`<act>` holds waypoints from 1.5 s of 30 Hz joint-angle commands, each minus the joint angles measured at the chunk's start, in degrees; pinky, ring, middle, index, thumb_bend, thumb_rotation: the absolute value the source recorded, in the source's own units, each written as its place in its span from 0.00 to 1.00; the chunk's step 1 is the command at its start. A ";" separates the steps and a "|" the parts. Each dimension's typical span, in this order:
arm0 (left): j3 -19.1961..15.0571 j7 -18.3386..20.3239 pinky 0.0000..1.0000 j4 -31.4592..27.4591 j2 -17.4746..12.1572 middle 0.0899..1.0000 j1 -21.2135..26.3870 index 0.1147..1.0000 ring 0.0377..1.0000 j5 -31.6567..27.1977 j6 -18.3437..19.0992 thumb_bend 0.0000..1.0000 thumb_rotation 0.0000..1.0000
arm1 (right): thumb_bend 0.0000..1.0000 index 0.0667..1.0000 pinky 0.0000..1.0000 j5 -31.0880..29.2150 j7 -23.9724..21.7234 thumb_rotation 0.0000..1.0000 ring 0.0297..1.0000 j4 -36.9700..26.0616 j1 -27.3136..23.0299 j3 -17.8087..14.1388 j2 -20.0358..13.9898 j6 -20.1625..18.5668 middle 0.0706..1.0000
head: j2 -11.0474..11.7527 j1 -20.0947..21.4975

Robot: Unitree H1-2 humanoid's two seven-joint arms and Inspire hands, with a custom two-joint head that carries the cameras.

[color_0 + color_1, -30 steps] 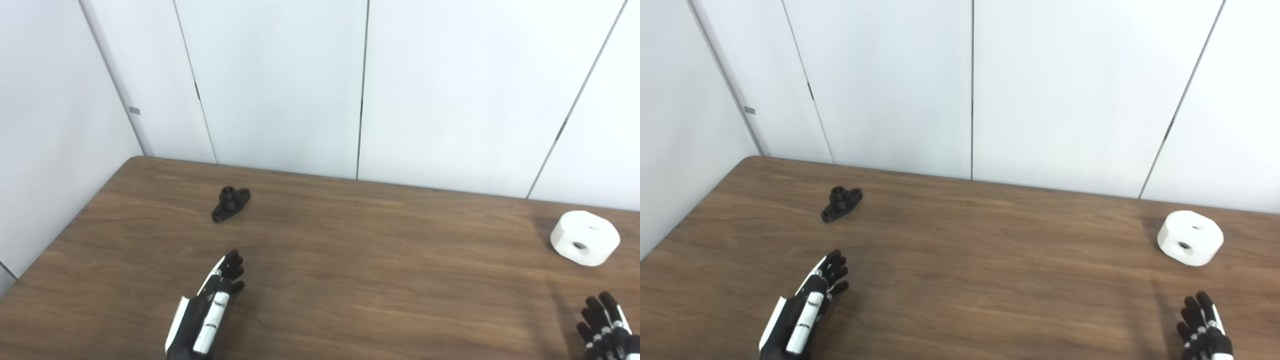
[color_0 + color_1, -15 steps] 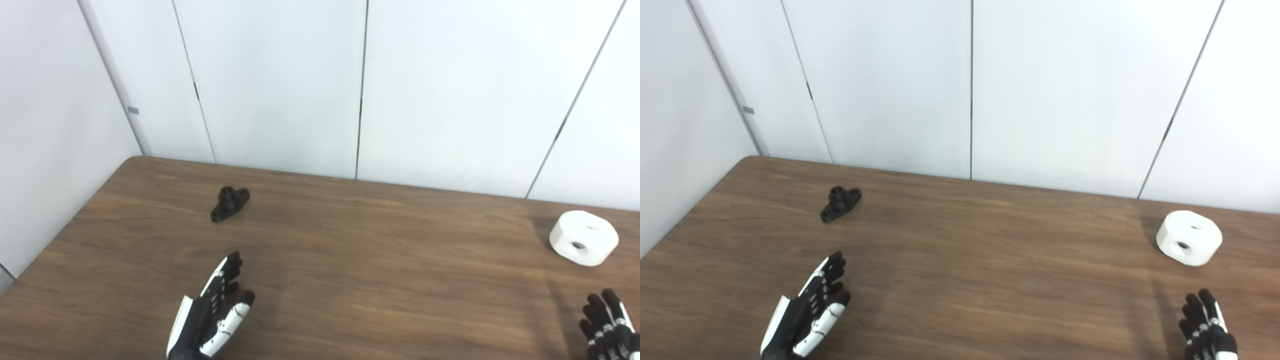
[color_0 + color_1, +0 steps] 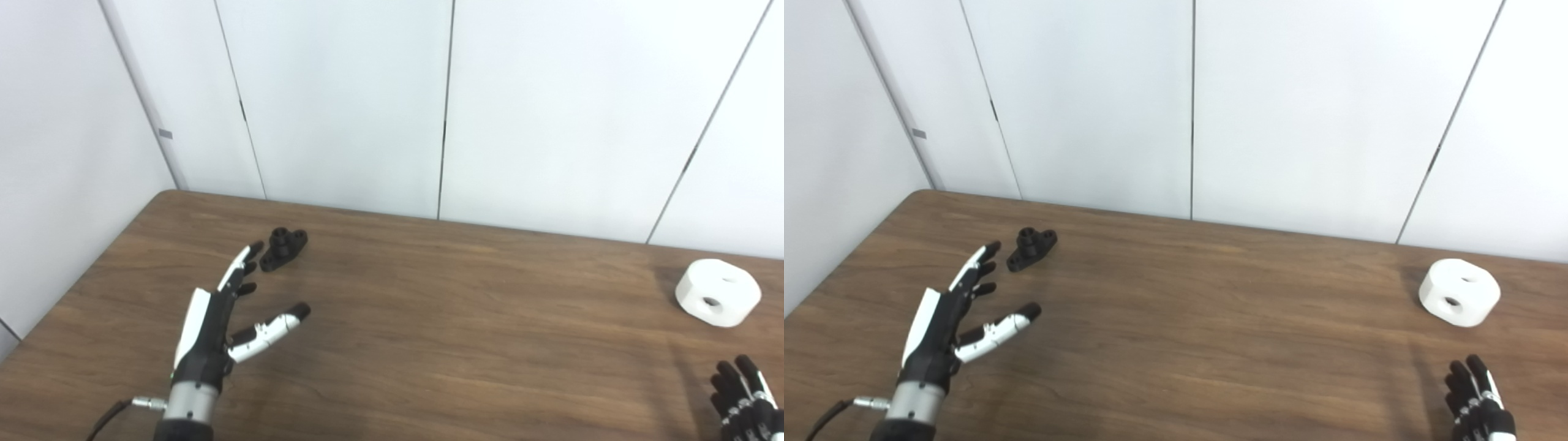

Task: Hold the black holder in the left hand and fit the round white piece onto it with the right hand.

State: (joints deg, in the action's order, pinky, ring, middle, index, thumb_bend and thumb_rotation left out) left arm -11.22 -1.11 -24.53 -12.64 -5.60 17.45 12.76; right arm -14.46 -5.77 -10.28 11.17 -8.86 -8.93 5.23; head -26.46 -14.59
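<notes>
Spreading beside black holder (image 3: 283, 249), left robot hand (image 3: 229, 309) empty.

We find a plain test room or lab. A brown wood-grain worktop (image 3: 429, 318) stands against bare white wall panels (image 3: 343, 104) divided by thin dark seams, meeting at a corner on the left. We see no furnishings or decoration. Only two small machined-looking parts lie on the worktop, well apart.
</notes>
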 commanded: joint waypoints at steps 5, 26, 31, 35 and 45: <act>-0.35 0.78 0.92 2.10 -6.19 0.96 4.59 0.98 0.94 3.82 1.39 0.85 0.46 | 0.53 0.96 1.00 -0.40 -0.06 0.99 0.98 0.61 1.22 0.53 1.76 1.23 0.96 | 0.09 0.38; 7.70 -5.15 0.98 28.12 -15.75 0.93 20.48 0.88 0.96 20.42 2.58 0.94 0.60 | 0.53 0.97 1.00 0.04 -0.21 0.99 0.97 0.40 1.84 1.08 2.05 1.47 0.95 | -0.24 0.51; 9.37 -7.51 0.98 32.98 -16.22 0.92 23.06 0.84 0.96 23.16 2.84 0.96 0.59 | 0.51 0.96 1.00 0.16 -0.15 1.00 0.97 0.21 1.92 1.34 2.34 1.82 0.94 | -0.32 1.02; 10.88 -8.44 1.00 36.14 -16.72 0.93 24.72 0.83 0.98 24.74 3.43 0.93 0.58 | 0.51 0.96 1.00 0.46 0.02 1.00 0.97 0.09 2.04 1.46 2.48 2.00 0.94 | -0.25 1.37; 13.24 -9.95 1.00 42.83 -16.97 0.93 28.57 0.78 0.98 24.86 4.19 0.91 0.59 | 0.51 0.97 1.00 0.76 0.29 1.00 0.97 -0.60 2.35 1.71 2.73 1.90 0.94 | -0.34 1.68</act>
State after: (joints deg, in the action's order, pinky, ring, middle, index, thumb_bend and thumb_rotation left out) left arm 2.22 -8.99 18.80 -27.58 19.87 41.54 17.22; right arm -13.47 -5.66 -11.37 12.18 -7.70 -8.46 5.18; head -26.81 -12.83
